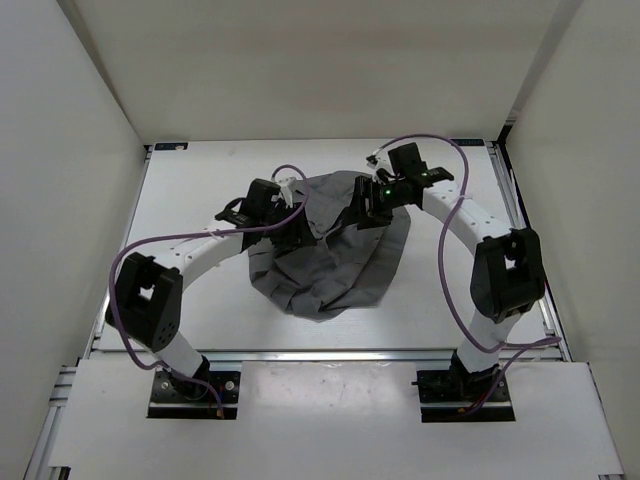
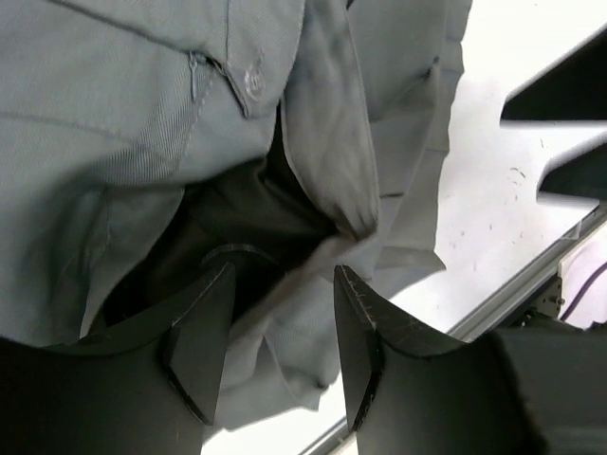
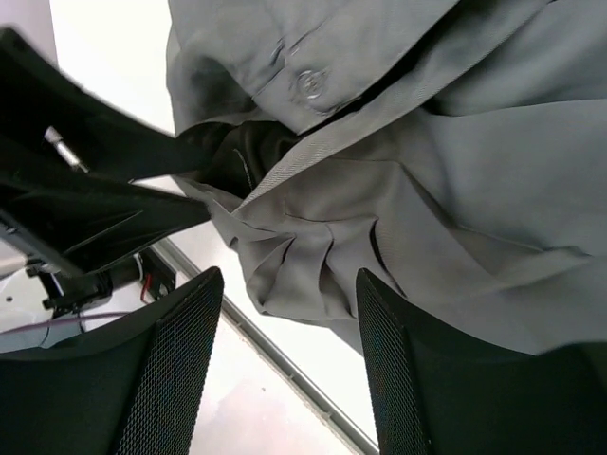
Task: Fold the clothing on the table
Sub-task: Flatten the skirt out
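A plain mid-grey pleated fabric skirt (image 1: 330, 270) lies crumpled and unfolded at the middle of the flat white tabletop (image 1: 180, 190). Both arms reach over its middle, apparently to take the waistband on either side of its small grey button (image 3: 311, 83). The left gripper (image 2: 285, 275) stands open, a loose fold below its jaws. The right gripper (image 3: 289, 280), also open, hovers over the pleats.

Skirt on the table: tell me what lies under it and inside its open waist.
Inside the skirt opening, beside the button, only a dark inner layer shows. The white table shows all around it; whatever lies beneath the cloth is covered.
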Controlling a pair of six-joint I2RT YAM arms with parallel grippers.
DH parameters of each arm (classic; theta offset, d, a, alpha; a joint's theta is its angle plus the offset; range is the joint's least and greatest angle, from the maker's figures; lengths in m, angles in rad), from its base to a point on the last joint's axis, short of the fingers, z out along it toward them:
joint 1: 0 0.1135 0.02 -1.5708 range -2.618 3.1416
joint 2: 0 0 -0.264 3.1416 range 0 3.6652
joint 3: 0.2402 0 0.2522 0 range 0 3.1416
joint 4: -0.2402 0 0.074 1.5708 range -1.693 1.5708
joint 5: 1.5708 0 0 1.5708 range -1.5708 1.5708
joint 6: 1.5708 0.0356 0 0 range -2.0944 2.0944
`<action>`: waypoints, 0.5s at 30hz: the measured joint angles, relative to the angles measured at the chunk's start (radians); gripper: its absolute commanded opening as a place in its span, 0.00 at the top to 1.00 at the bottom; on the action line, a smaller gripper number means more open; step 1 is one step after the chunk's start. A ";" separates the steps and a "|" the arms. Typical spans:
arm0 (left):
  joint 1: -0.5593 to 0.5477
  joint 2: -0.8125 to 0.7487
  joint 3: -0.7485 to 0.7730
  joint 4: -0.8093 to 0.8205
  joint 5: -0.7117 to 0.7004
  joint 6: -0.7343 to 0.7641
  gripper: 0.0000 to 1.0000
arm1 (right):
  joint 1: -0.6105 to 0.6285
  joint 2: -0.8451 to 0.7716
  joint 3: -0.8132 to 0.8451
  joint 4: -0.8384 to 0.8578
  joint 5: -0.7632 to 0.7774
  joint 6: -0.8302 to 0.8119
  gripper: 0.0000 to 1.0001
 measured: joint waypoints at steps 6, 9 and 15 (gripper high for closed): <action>-0.037 0.092 0.025 0.039 0.011 -0.003 0.58 | 0.019 0.016 -0.001 0.000 -0.023 0.004 0.39; -0.084 0.106 0.029 0.052 0.034 -0.019 0.85 | 0.009 0.016 -0.008 0.002 -0.023 0.008 0.41; -0.167 0.072 0.033 0.088 0.064 -0.045 0.90 | -0.024 -0.037 -0.152 0.034 -0.022 0.022 0.42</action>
